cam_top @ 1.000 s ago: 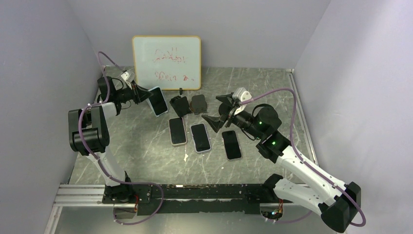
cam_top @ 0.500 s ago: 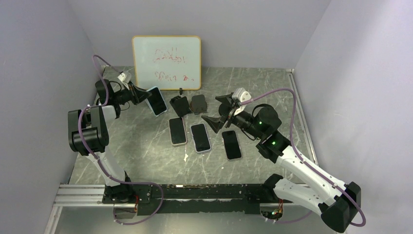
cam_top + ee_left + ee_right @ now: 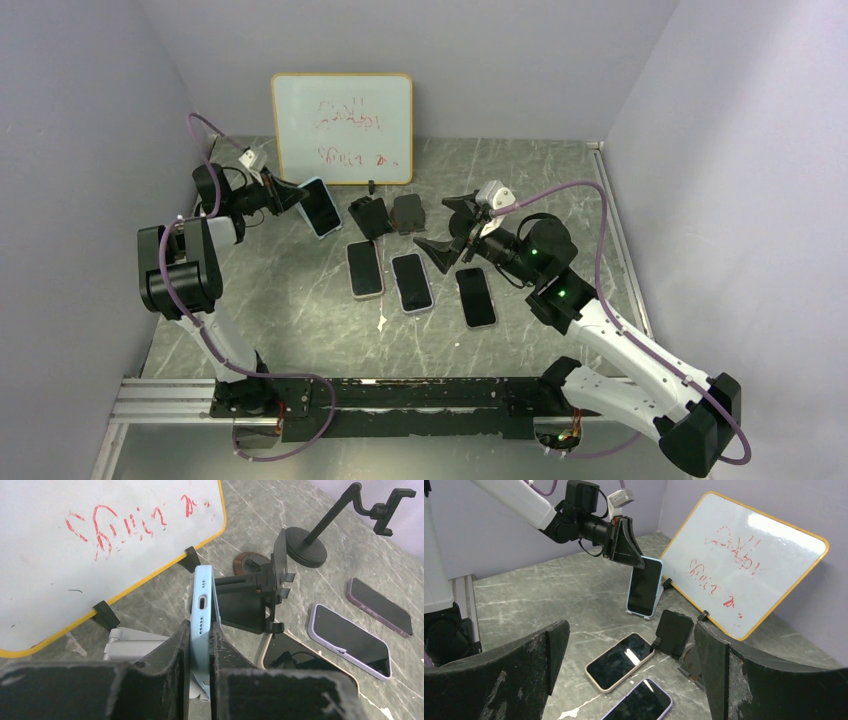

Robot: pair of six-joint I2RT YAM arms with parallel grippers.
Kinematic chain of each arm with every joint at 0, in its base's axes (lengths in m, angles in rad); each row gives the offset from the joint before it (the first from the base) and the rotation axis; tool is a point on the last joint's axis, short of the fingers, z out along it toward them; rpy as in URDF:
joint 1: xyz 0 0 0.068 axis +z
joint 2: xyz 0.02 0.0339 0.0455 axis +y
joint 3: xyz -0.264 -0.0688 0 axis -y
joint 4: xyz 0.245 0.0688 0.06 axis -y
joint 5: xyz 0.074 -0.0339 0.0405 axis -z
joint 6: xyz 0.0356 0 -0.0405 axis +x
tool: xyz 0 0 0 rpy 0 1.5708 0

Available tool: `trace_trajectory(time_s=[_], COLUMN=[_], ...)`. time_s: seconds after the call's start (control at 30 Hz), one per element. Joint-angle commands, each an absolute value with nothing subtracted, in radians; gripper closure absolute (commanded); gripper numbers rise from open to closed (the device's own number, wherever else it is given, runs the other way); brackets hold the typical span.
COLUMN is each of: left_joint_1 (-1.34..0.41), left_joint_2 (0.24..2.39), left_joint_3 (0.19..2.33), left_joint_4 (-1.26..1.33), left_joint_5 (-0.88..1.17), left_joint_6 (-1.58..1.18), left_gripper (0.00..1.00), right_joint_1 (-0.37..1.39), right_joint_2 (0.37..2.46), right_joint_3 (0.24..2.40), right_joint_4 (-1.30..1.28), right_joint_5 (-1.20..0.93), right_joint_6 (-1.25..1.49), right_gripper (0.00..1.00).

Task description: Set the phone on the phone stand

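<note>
From above, the left pincer [image 3: 292,195] is clamped on the light-blue phone [image 3: 320,207] and holds it upright at the far left of the worktop [image 3: 300,310], just in front of the whiteboard [image 3: 342,128]. The right pincer [image 3: 442,226] hangs spread wide and grips nothing, near three flat phones [image 3: 411,281].

In the left wrist view, both fingers [image 3: 176,650] press on the phone's faces. A white stand [image 3: 131,642] sits just beside and below the phone; whether they touch cannot be told.

From the right wrist, the phone leans back with its dark screen facing the camera.

Blue phone [image 3: 320,207]: one
Dark-screened phones [image 3: 411,281], lying flat: three
Black folding stand [image 3: 250,602]: one
Pole stand [image 3: 306,550]: one
White stand [image 3: 131,642]: one
Brown-based piece [image 3: 246,560] behind the folding stand: one, kind unclear
Whiteboard [image 3: 342,127]: one
</note>
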State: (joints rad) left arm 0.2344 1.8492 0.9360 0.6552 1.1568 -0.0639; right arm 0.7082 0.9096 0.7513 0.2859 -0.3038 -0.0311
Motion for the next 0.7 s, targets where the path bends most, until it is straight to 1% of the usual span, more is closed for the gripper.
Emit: trace_trajectory(time_s=[0.0,0.27,0.67], left_joint_1=[0.259,0.266,0.271], left_joint_2=[1.842,1.883,1.919], left_joint_3=[0.961,1.000,1.036], left_joint_4=[0.589,0.414,0.324], left_joint_5=[1.145,1.124,1.123], left_joint_6=[0.083,0.217,0.275], left_gripper=[0.95,0.95,0.95], right_joint_1=[0.711,0.712,0.711], right_joint_2=[0.907,0.906,0.911], right_joint_3=[0.763,0.759,0.758], right_joint_4=[0.295,0.296,0.296], right_joint_5=[-0.313,-0.315,-0.304], right_joint_6=[-0.042,-0.044,-0.050], right_gripper=[0.00,0.00,0.00])
